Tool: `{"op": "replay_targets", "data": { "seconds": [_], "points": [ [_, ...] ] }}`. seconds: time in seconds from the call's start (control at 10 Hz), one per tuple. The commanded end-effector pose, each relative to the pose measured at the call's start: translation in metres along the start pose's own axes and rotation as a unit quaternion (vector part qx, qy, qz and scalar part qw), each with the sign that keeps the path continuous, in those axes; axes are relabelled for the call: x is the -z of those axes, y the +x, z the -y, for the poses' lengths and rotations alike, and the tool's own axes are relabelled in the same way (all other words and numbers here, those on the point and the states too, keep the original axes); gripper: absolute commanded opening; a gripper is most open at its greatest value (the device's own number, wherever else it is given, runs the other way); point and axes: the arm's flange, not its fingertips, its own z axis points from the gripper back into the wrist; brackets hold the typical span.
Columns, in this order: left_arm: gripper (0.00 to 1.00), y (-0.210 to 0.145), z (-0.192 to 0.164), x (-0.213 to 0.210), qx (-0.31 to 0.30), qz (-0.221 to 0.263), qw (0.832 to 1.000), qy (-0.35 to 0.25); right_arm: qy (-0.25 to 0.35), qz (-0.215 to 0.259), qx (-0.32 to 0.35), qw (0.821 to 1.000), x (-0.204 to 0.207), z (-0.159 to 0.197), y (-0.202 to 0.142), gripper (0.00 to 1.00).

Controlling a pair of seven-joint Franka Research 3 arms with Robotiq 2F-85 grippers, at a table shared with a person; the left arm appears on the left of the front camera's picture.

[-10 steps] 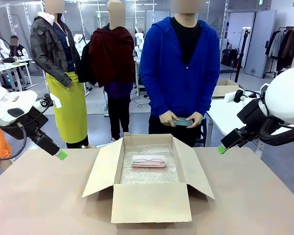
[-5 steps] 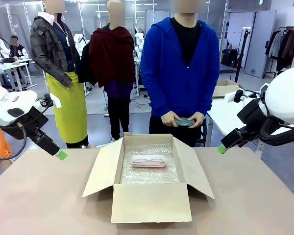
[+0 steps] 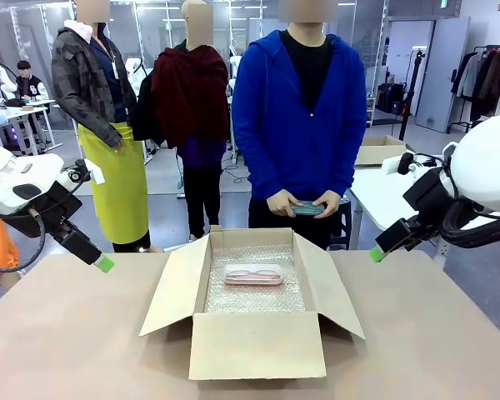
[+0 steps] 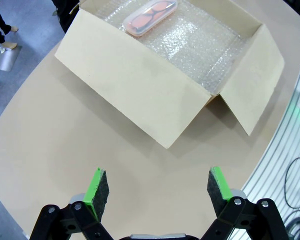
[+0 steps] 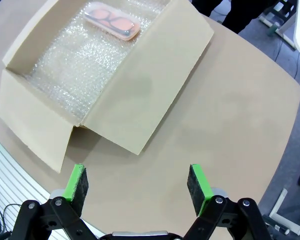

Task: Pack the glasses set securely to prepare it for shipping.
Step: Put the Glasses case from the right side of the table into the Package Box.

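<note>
1 pink case (image 3: 252, 274) lies in 1 open box (image 3: 258, 342) (bubble-wrap lined), the person (image 3: 300, 108) holds 1 mint case (image 3: 307, 208), left hand (image 4: 156, 186) and right hand (image 5: 137, 182) gape empty.

Bright, even overhead light; the cardboard box (image 3: 257, 343) casts soft shadows on the desk (image 3: 67, 333). Bubble wrap (image 4: 200, 45) and the pink case (image 4: 150, 16) glint faintly. The front view is sharp; both wrist views curve the desk's edges
</note>
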Motion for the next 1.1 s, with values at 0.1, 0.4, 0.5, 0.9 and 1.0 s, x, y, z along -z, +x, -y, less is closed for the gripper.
{"op": "replay_targets", "data": {
  "seconds": [0.1,0.4,0.5,0.9,1.0],
  "points": [
    [1.0,-0.0013,-0.0009,-0.0014,0.002,0.004,1.0,-0.006,-0.002,0.006,-0.007,1.0,0.0012,0.0018,0.0009,1.0],
    [1.0,-0.0013,-0.0009,-0.0014,0.002,0.004,1.0,-0.006,-0.002,0.006,-0.007,1.0,0.0012,0.0018,0.0009,1.0],
    [1.0,-0.0013,-0.0009,-0.0014,0.002,0.004,1.0,-0.006,-0.002,0.006,-0.007,1.0,0.0012,0.0018,0.0009,1.0],
    [1.0,-0.0013,-0.0009,-0.0014,0.002,0.004,1.0,-0.006,-0.002,0.006,-0.007,1.0,0.0012,0.0018,0.0009,1.0],
    [1.0,-0.0013,-0.0009,-0.0014,0.002,0.004,1.0,-0.006,-0.002,0.006,-0.007,1.0,0.0012,0.0018,0.0009,1.0]
  ]
}}
